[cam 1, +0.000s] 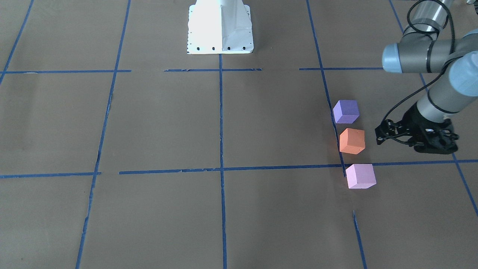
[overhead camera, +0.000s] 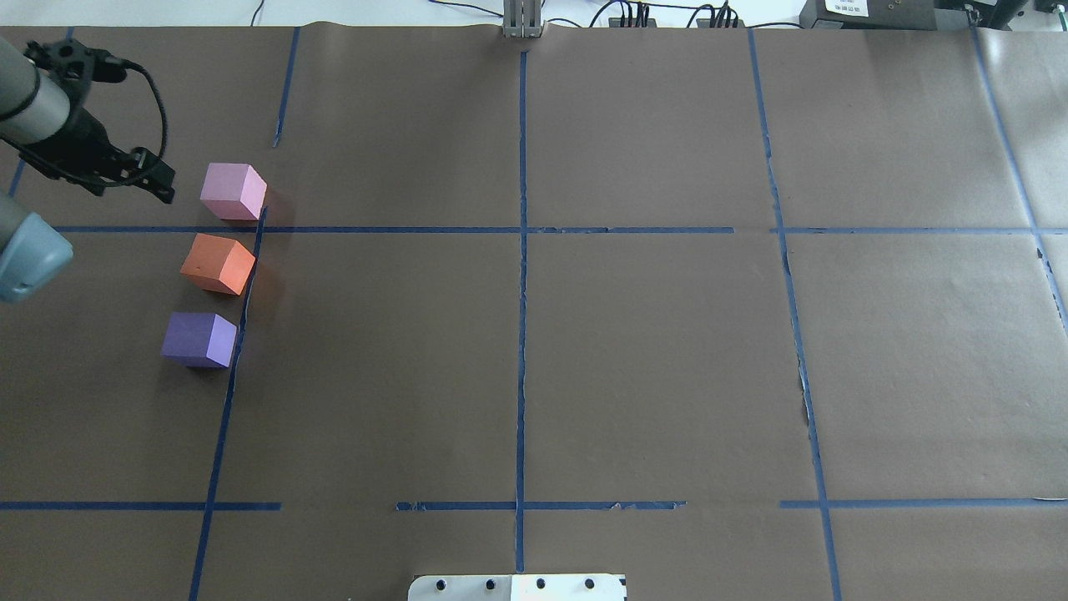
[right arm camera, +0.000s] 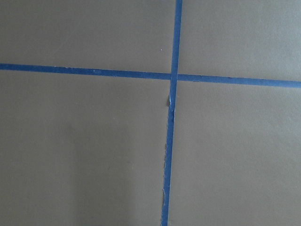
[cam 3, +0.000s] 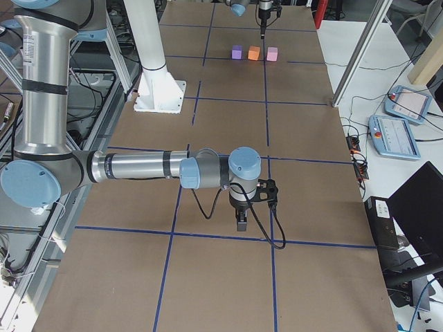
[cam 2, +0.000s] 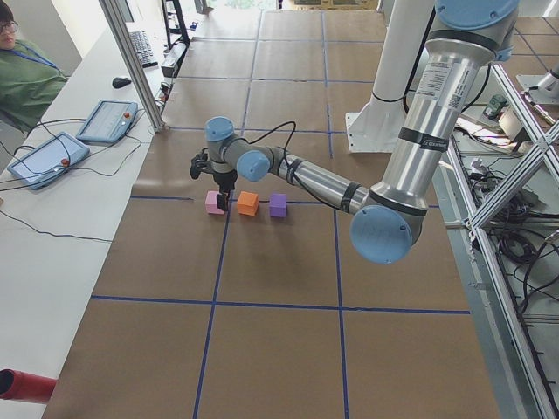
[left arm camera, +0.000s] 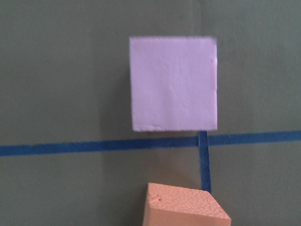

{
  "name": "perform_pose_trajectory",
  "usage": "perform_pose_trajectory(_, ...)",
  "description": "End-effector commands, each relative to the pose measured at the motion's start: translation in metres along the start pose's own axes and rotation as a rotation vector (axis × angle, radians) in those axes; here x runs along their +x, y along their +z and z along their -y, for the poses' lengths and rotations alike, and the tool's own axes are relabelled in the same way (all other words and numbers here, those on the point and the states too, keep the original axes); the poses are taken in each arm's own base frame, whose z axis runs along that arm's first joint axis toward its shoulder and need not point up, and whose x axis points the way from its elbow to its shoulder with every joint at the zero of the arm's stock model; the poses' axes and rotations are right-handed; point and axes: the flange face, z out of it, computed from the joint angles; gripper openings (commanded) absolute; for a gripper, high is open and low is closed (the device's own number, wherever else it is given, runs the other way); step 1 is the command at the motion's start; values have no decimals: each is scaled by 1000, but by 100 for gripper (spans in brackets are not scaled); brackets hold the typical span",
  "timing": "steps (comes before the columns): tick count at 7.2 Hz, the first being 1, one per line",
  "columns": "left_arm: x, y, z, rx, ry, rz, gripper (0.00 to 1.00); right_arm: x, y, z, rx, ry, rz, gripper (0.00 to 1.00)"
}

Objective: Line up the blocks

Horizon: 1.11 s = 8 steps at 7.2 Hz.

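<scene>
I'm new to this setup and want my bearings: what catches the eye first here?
Three bright cubes on the brown table: the pink block, the orange block and the purple block stand apart in a row along a blue tape line, on the robot's left side. The left gripper hangs close by the row's pink end.

It was a robotics lab: a table [overhead camera: 651, 351] papered brown and gridded with blue tape [overhead camera: 522, 334], an aluminium post [cam 2: 131, 57] and what looked like teach pendants [cam 2: 106, 120] along its far edge, an operator [cam 2: 22, 78] seated there.
</scene>
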Motion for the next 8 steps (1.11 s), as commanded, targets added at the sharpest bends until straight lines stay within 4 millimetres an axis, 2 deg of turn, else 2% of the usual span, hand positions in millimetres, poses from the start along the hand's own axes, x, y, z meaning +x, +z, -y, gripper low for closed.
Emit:
perform_pose_trajectory(1, -153, -55, -17, -5, 129, 86, 100, 0, 0, 0, 1, -1, 0, 100)
perform_pose_trajectory(2, -216, -66, -51, 1, 82, 61, 100, 0, 0, 0, 0, 0, 0, 100)
perform_pose_trajectory(3, -258, -66, -84, -8, 78, 44, 100, 0, 0, 0, 0, 0, 0, 100)
perform_pose_trajectory(4, -278, -49, -104, -46, 102, 36, 100, 0, 0, 0, 0, 0, 0, 100)
perform_pose_trajectory(6, -286, -36, -113, -63, 43, -41, 100, 0, 0, 0, 0, 0, 0, 100)
perform_pose_trajectory(8, -286, -34, -112, -67, 49, -35, 100, 0, 0, 0, 0, 0, 0, 100)
